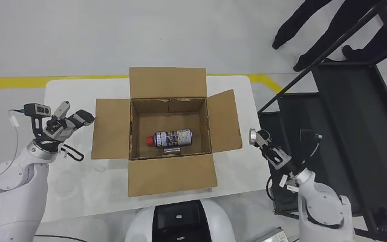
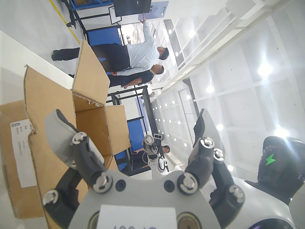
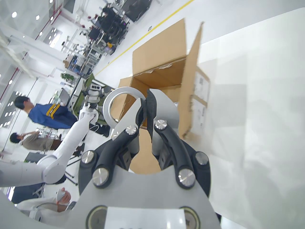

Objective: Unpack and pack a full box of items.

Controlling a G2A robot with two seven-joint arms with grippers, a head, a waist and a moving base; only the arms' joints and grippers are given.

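- Cardboard box (image 1: 169, 82) sits mid-table (image 1: 72, 178), all four flaps folded outward, opening up.
- Inside the box: one spray can (image 1: 173, 138) lying on its side on the box floor, red cap toward the robot's left, closer to the near wall than to the far wall.
- Left end effector (image 1: 75, 115) is over the table at the robot's left, just beside the box's left flap and not touching it. Fingers spread wide, released, nothing between them.
- Left wrist view: left end effector (image 2: 129, 125) points past the box (image 2: 90, 72), whose labelled outer wall and raised flaps are near one finger.
- Right end effector (image 1: 258, 138) is at the table's right edge, beyond the box's right flap, apart from it and well apart from the spray can.
- Right wrist view: right end effector (image 3: 144, 107) is clenched, pads pressed together on the rim of a silver ring (image 3: 124, 90); the ring stands out to one side of the fingertips. The box (image 3: 162, 48) lies ahead of it, a flap edge-on to the camera.
- The spray can lies between the two end effectors, touched by neither.
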